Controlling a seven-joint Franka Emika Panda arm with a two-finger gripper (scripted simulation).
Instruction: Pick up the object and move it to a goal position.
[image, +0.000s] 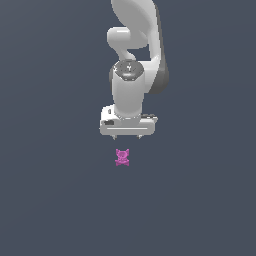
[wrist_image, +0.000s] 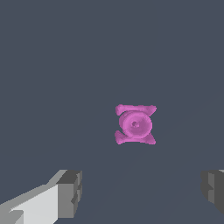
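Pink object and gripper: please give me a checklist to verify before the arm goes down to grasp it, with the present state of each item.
1. Gripper open: ok, the fingers stand wide apart in the wrist view.
2. Nothing held: ok, the gap is free.
3. Pink object in sight: ok, clear in both views.
4. Object apart from the fingers: ok, no contact.
5. Object centred under the gripper: cannot tell; the exterior view shows it just below the gripper, slightly toward that view's left.
6. Goal position visible: not ok, no marker shows.

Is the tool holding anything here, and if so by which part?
Nothing is held. The tool is open, and the pink object lies apart from its fingers.
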